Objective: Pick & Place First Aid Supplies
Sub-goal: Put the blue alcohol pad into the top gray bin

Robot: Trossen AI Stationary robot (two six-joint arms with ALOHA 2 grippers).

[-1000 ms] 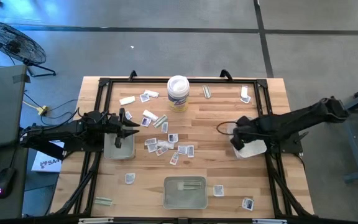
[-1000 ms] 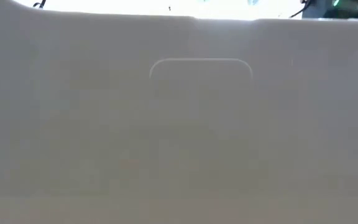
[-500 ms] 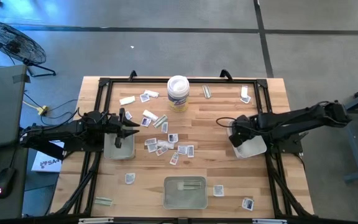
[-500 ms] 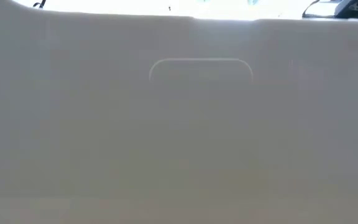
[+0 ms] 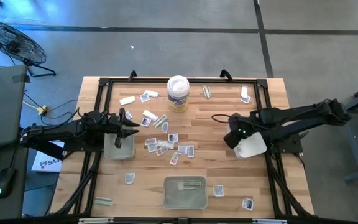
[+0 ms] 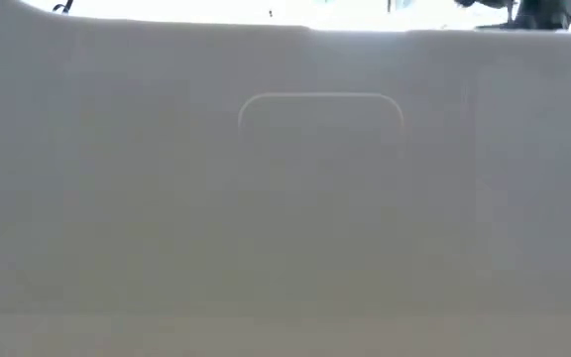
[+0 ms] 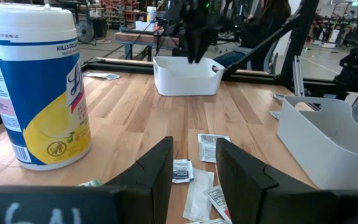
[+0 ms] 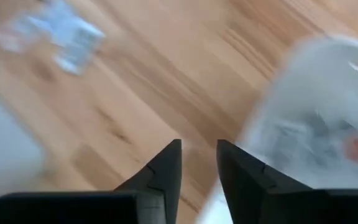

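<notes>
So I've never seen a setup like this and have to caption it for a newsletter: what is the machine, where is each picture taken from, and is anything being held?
Two dark robot arms work at a wooden table. One picture looks straight down. One sits at table height, blocked by a pale wall. Two ride on the wrists. Small first aid packets lie scattered by a white tub. The left gripper waits beside the left tray. The right gripper is at the right tray's edge. Both are nearly closed and hold nothing. A third tray sits near the front.
</notes>
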